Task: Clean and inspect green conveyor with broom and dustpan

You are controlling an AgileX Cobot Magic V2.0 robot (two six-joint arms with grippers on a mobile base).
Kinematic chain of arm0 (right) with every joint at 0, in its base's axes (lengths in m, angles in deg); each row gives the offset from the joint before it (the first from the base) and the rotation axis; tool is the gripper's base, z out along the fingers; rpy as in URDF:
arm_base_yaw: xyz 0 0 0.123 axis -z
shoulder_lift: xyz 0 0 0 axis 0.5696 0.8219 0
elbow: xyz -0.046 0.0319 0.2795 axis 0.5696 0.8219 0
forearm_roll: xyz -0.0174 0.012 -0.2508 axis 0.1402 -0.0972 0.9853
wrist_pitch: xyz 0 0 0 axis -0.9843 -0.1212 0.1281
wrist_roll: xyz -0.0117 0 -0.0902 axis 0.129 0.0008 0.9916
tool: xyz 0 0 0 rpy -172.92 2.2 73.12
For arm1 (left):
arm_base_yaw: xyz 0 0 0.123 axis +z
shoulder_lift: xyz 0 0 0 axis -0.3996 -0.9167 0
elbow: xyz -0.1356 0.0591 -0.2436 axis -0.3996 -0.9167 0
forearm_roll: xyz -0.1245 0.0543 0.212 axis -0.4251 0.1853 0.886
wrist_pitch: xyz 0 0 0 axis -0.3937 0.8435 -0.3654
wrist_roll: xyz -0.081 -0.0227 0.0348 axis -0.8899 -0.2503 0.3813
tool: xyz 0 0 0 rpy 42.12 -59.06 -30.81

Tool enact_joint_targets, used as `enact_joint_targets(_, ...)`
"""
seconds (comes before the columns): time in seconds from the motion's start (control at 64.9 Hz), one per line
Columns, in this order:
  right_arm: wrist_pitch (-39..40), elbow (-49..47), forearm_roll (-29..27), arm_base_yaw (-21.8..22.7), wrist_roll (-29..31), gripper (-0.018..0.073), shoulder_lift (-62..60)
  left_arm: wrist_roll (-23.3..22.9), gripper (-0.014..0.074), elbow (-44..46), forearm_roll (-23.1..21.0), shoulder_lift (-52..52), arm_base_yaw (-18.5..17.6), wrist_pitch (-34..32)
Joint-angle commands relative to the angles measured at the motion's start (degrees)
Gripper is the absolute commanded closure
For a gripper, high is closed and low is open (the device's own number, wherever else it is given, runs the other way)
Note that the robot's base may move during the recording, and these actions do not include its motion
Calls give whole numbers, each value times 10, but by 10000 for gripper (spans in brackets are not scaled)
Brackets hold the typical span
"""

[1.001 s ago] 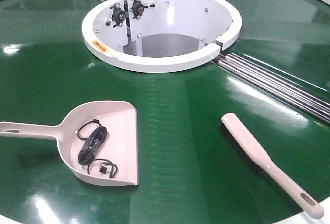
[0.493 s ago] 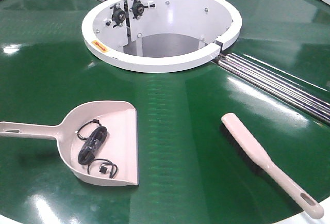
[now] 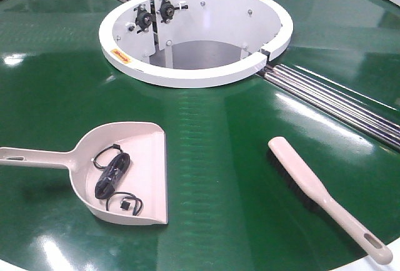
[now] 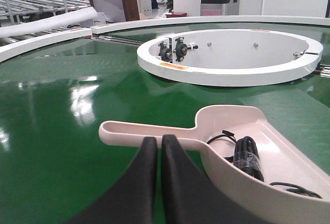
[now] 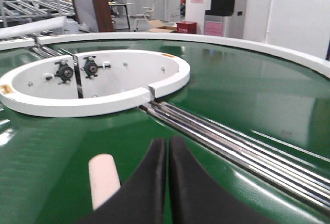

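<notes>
The beige-pink dustpan lies on the green conveyor at the front left, handle pointing left, with a black bundled cable and a small loose loop inside it. At the front right lies the beige broom, bristles down, slotted handle end toward the front edge. My left gripper is shut and empty, its tips just short of the dustpan handle. My right gripper is shut and empty, with the broom head tip just to its left. Neither gripper shows in the front view.
A white circular inner rim with two black bearing blocks rings the central opening. Silver metal rollers cross the belt at the right, and more run at the back left. The belt's white outer edge lies close at the front.
</notes>
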Motion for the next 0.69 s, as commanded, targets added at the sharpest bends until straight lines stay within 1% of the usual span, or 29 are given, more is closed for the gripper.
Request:
enact_joint_targets(0.0, 81, 24, 11, 10, -3, 568, 8, -7, 603, -5, -5, 8, 2, -38)
enact_joint_targets(0.046, 106, 50, 21, 10, -3, 568, 6, -7, 603, -5, -5, 8, 2, -38)
enact_joint_targets(0.108, 132, 77, 22, 10, -3, 568, -1, -7, 603, -5, -5, 8, 2, -38)
enact_joint_targets(0.246, 132, 120, 22, 10, -25, 568, -42, -7, 603, -5, -5, 8, 2, -38)
enact_joint_targets(0.277, 116, 120, 22, 10, -33, 568, -51, -7, 603, -5, -5, 8, 2, -38)
enact_joint_targets(0.354, 112, 120, 22, 10, -47, 568, -56, -7, 603, -5, -5, 8, 2, -38)
enact_joint_targets(0.678, 112, 120, 19, 10, -48, 568, -56, -7, 603, -5, -5, 8, 2, -38)
